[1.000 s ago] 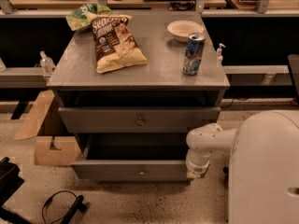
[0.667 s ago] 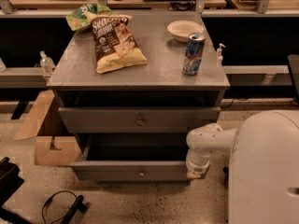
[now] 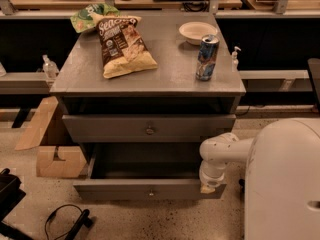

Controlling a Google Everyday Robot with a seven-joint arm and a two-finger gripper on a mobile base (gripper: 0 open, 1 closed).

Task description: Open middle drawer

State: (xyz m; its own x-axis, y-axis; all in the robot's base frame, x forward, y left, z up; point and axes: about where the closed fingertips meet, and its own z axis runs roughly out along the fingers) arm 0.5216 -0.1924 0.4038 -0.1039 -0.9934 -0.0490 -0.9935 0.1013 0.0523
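Grey steel all over: the middle drawer (image 3: 115,190) stands pulled well out from under the table (image 3: 75,79), its plain inside open to my view and its small knob (image 3: 150,193) facing the floor side. The gripper (image 3: 206,187) sits low at the right end of that drawer's front panel, at the tip of the white arm (image 3: 220,151). It is closed, but I cannot tell whether it has hold of anything.

I judge the pull as nearly finished. Because the gripper is at the corner rather than at the knob, any further draw should run straight along the slides and go slowly, or the drawer may skew and bind. I would stop short of the end of travel, then lift away without nudging the panel back in.

The drawer above (image 3: 100,129) sits only slightly forward. Compared with a second ago, the drawer is a little further out; chip bag (image 3: 122,44) and can (image 3: 206,58) sit where they did.
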